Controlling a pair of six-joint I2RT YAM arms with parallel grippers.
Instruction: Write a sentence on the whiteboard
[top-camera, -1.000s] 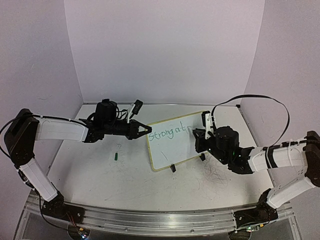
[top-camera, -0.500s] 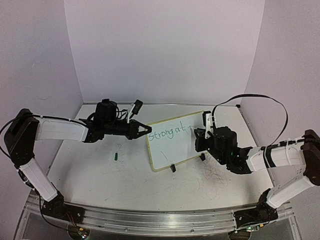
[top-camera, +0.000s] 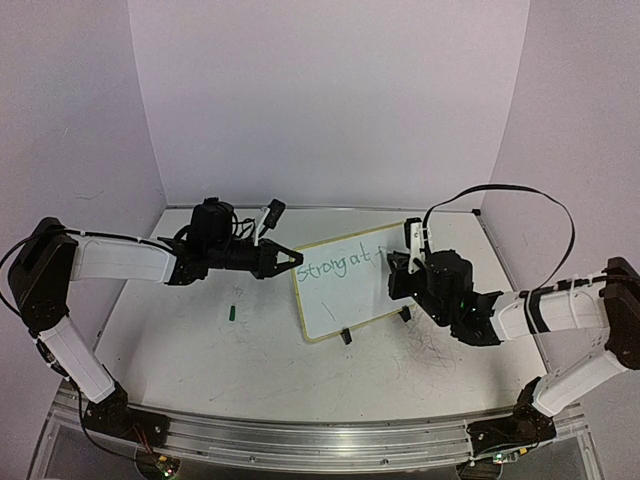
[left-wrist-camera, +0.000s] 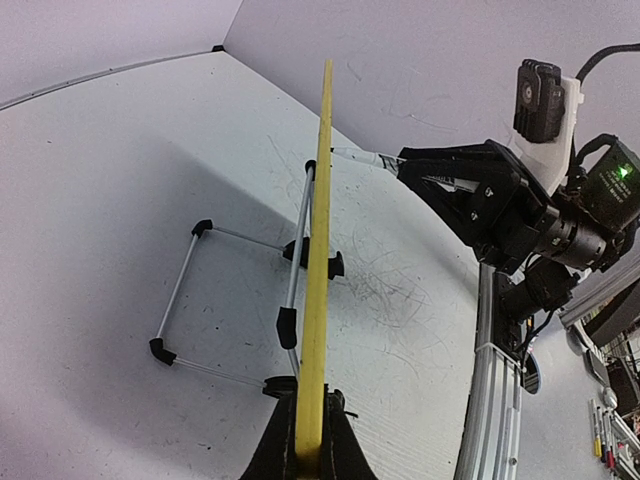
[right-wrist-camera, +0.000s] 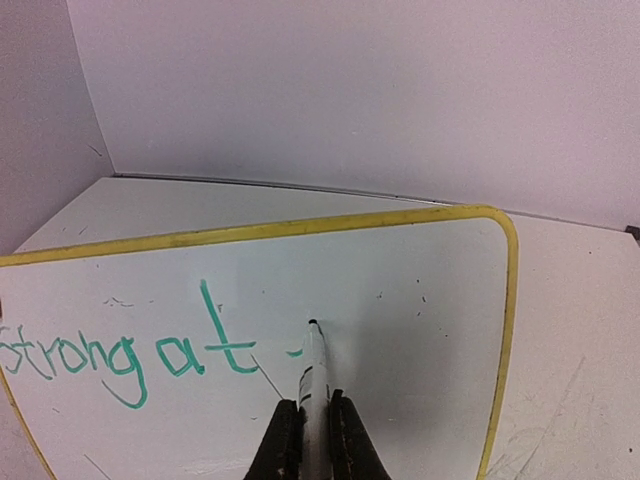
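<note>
The whiteboard (top-camera: 345, 285) stands tilted on its black clip feet mid-table, yellow-framed. My left gripper (top-camera: 296, 260) is shut on its left edge; in the left wrist view the yellow frame (left-wrist-camera: 318, 260) runs edge-on up from between the jaws (left-wrist-camera: 308, 462). Green writing, the sentence (right-wrist-camera: 120, 355), reads "strong at" with a short dash after it. My right gripper (right-wrist-camera: 310, 425) is shut on a white marker (right-wrist-camera: 312, 375), whose tip touches the board (right-wrist-camera: 400, 290) just right of the dash. In the top view the right gripper (top-camera: 398, 268) is at the board's right side.
A small green marker cap (top-camera: 232, 313) lies on the table left of the board. A wire stand (left-wrist-camera: 240, 290) props the board from behind. Faint pen scribbles mark the table (top-camera: 430, 350) near the right arm. Walls close in at the back and sides.
The right arm has shifted slightly along the board, with a short green dash now after "at". The left arm and board have stayed still.
</note>
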